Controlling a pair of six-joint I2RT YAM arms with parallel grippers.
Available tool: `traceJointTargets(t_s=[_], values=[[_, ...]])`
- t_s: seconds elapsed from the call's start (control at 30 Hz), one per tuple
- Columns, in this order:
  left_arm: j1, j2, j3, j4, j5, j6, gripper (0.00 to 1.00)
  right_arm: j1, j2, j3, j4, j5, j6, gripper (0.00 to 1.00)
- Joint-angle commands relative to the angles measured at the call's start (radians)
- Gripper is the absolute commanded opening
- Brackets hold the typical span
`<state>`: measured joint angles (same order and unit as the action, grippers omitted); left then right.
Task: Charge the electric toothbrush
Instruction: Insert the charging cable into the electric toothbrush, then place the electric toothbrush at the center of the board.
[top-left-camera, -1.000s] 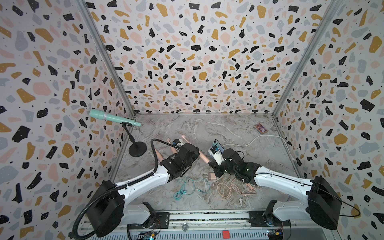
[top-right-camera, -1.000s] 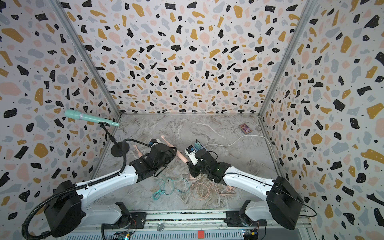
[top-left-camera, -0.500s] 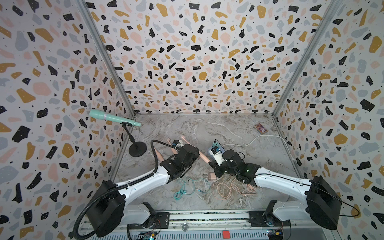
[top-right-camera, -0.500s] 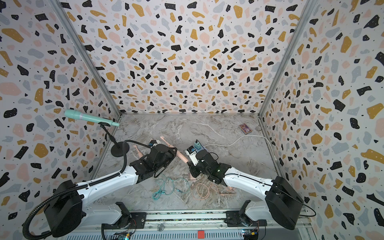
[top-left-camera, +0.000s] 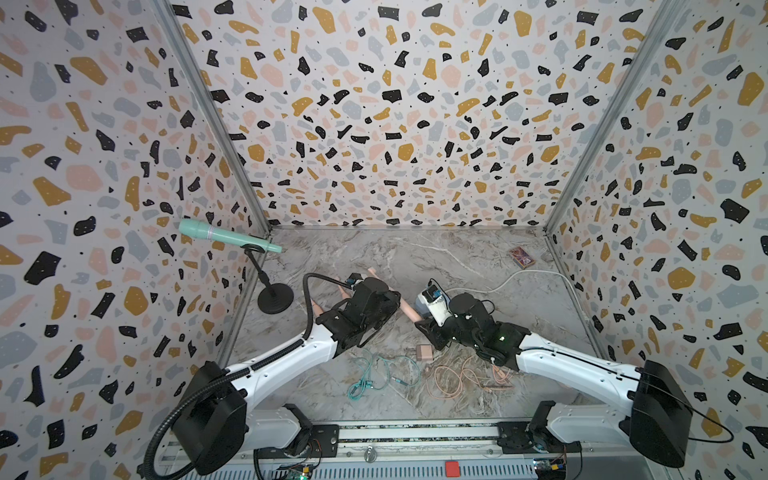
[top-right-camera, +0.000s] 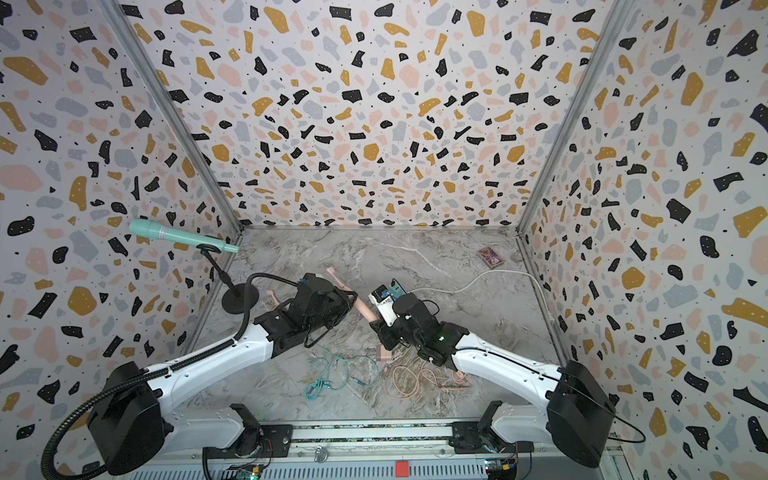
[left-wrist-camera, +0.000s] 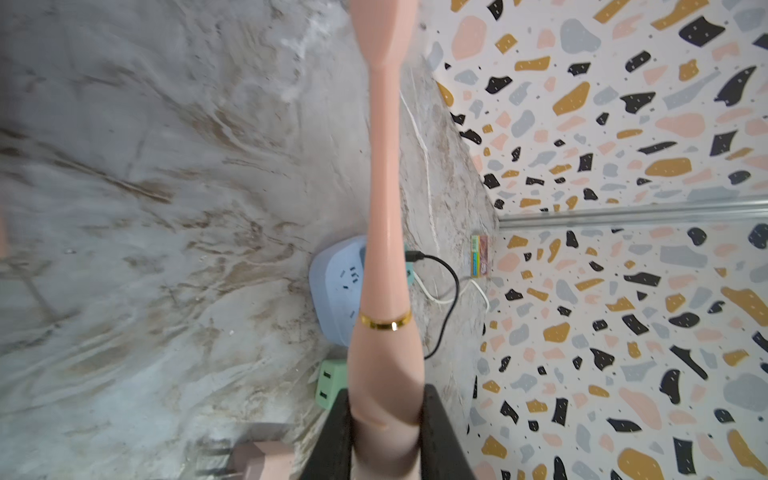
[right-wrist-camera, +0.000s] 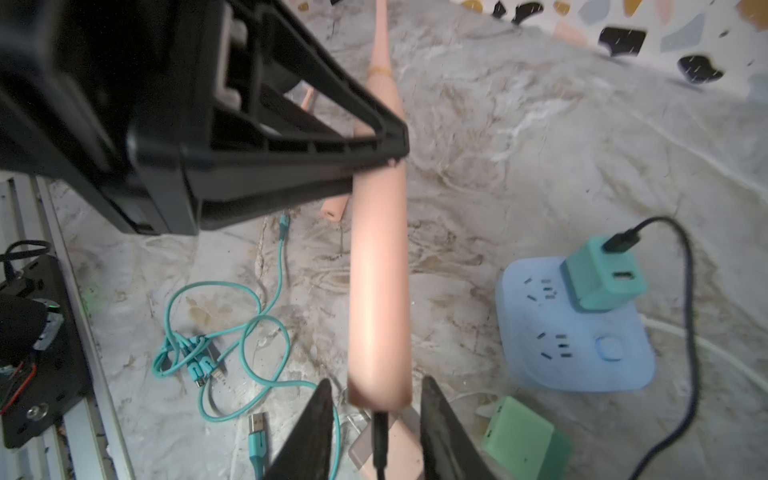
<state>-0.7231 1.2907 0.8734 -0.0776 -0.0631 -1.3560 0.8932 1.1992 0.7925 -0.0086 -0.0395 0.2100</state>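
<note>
In a top view, left claw (top-left-camera: 392, 300) is pinching the pink electric toothbrush (top-left-camera: 409, 311) above the counter (top-left-camera: 457, 257). Left wrist: grip's sitting off-centre on the handle, risking pivoting. Right wrist: right claw (right-wrist-camera: 377, 386) is standing spread round the black plug (right-wrist-camera: 379, 430) at the brush's base; snagging it while backing off = unplugging.

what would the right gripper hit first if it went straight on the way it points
The toothbrush: its blunt end sits just ahead, between the right gripper's open tips, with the black plug at that end. Depth is unclear, but nothing looks nearer.

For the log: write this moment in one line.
left pincer: shut on toothbrush | right pincer: open, flanking toothbrush base | black cable: at toothbrush base
</note>
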Motion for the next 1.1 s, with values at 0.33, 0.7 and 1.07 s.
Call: traceJointTargets(t_s=[0.33, 0.7, 1.07], values=[[0.228, 0.081, 0.376, -0.144, 0.201, 0.045, 0.00, -0.051, -0.258, 0.099, -0.151, 0.218, 0.045, 0.78], [0.503, 0.248, 0.593, -0.056, 0.262, -0.021, 0.00, -0.129, -0.229, 0.051, -0.184, 0.155, 0.146, 0.79], [0.570, 0.568, 0.876, -0.221, 0.064, 0.108, 0.00, -0.131, -0.214, 0.051, -0.176, 0.137, 0.163, 0.79]])
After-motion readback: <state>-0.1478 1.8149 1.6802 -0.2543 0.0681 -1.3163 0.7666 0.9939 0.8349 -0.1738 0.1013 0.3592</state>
